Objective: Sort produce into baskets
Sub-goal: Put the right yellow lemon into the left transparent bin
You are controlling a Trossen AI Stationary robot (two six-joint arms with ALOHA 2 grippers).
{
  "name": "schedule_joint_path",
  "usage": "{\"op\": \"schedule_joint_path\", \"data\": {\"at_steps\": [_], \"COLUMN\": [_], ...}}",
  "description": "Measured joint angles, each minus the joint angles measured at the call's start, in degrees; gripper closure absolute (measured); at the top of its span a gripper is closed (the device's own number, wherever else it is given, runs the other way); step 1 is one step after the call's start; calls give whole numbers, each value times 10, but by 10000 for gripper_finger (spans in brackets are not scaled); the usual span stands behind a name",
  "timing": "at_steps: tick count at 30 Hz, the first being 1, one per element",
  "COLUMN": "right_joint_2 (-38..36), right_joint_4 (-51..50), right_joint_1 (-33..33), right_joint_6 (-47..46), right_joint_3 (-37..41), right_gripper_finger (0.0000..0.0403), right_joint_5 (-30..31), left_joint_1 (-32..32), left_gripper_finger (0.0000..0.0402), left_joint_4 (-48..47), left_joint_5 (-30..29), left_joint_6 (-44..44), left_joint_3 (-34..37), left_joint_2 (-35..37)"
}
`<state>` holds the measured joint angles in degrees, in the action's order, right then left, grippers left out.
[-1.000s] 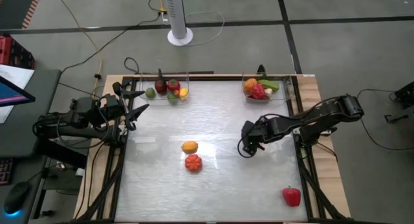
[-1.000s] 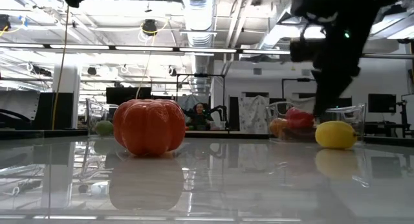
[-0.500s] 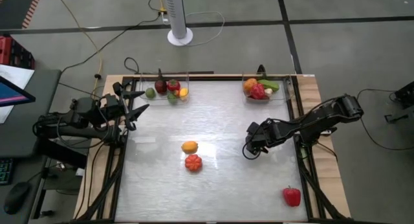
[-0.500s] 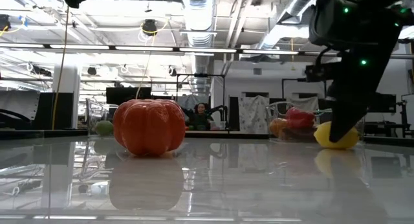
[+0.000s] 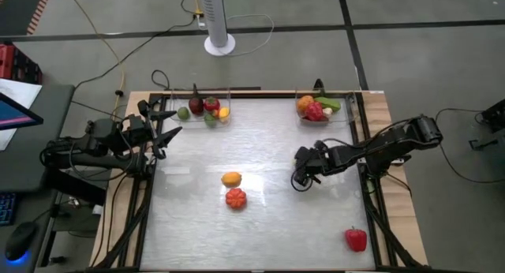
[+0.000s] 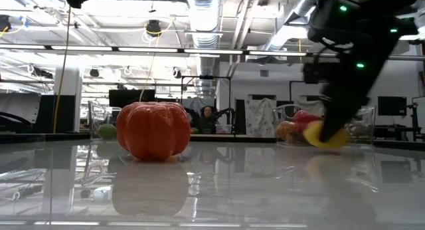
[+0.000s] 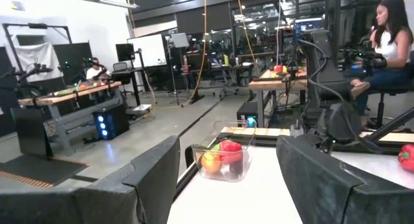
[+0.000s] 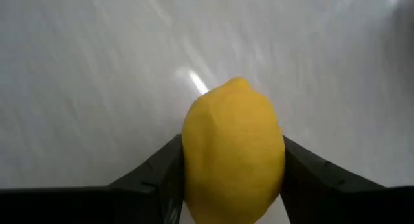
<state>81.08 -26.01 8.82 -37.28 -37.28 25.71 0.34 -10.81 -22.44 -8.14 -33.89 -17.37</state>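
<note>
My right gripper (image 5: 300, 180) is at the table's middle right, shut on a yellow lemon (image 8: 233, 146), which also shows in the low view (image 6: 325, 134). My left gripper (image 5: 164, 125) waits open and empty at the table's left edge. An orange tomato (image 5: 235, 198) and a yellow-orange fruit (image 5: 231, 178) rest on the table at its middle. A red pepper (image 5: 356, 239) lies near the front right corner. Two clear baskets stand at the far edge, one on the left (image 5: 225, 99) and one on the right (image 5: 344, 115), each holding several pieces of produce. My right gripper pinches the lemon's two long sides (image 8: 191, 153) between its two fingers (image 8: 158, 169), which come down on it from above at a slant. The lemon sits tipped in the hold, with one end pointing out past the fingertips. It is just above the table top.
The arms' dark frame rails run along the table's left and right edges. The room beyond holds benches and a seated person. Open table top lies between the middle fruits and the far baskets.
My right gripper has dipped onto the lemon and taken hold of it. It has then drawn it a little toward the table's left. The lemon has tipped and risen slightly off the table top.
</note>
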Motion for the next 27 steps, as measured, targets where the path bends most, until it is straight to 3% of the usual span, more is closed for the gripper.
{"op": "schedule_joint_path", "data": {"at_steps": [6, 11, 21, 27], "right_joint_2": [0, 22, 213, 350], "right_joint_4": [158, 272, 282, 255], "right_joint_1": [-86, -160, -230, -252], "right_joint_6": [156, 265, 377, 418], "right_joint_3": [-52, -122, -394, -574], "right_gripper_finger": [155, 153, 150, 149], "right_joint_5": [11, -63, -164, -183], "left_joint_1": [0, 0, 0, 0], "left_gripper_finger": [157, 157, 157, 157], "left_joint_4": [9, 10, 8, 8], "left_joint_5": [0, 0, 0, 0], "left_joint_6": [0, 0, -11, -11], "left_joint_3": [0, 0, 0, 0], "left_joint_2": [0, 0, 0, 0]}}
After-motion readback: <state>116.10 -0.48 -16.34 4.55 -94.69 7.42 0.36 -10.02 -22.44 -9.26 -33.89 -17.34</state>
